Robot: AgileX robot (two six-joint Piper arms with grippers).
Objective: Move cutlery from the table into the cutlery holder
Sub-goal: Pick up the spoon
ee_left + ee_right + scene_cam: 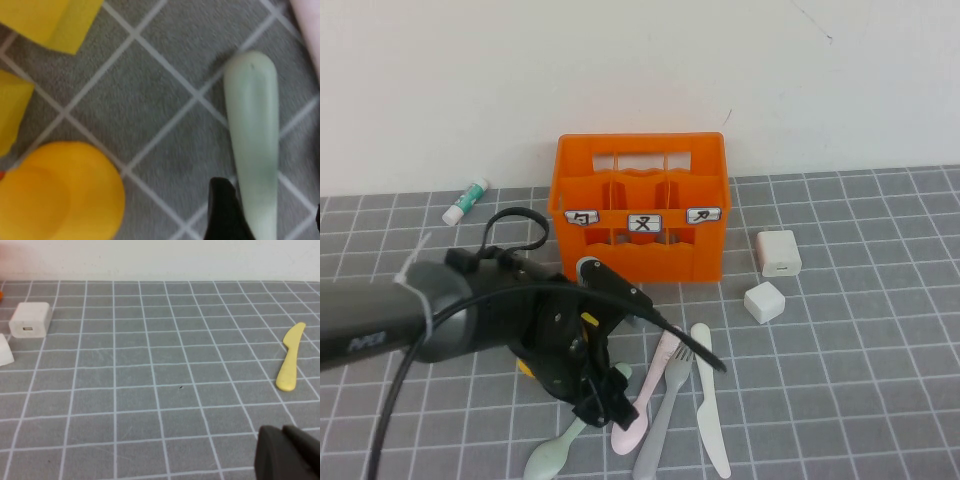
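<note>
We see four plastic pieces of cutlery lying flat on the table (840, 330), a surface of dark grey tiles with pale grout, at about six o'clock in the high view. A pale green spoon (560, 450) lies furthest toward the robot's left, its bowl toward the near edge. Just beside it is a pink spoon (638, 420), then a grey fork (662, 420), then a cream-white knife (710, 410) on the robot's right. The pink spoon and fork seem to touch or overlap near their upper ends.

The left gripper (605, 400) hangs low over the green spoon's handle. In the left wrist view one dark fingertip (225, 210) stands just beside the handle (255, 145). Its jaws are about half open and have hold of nothing. Yellow shapes (60, 195) lie on the tiles next to it in that view; we cannot tell what they are.

At twelve o'clock from the cutlery stands the cutlery holder (640, 205), a bright orange crate with divided compartments and three white labels, upright by the white wall.

At two o'clock from the cutlery sit a white charger block (779, 253) and a small white cube (765, 301), near each other. At ten o'clock, by the wall, lies a small green and white tube (466, 200).

The right gripper (290, 452) is closed and holds nothing, high above bare tiles. Its wrist view shows a yellow knife (290, 365) well apart from it.
</note>
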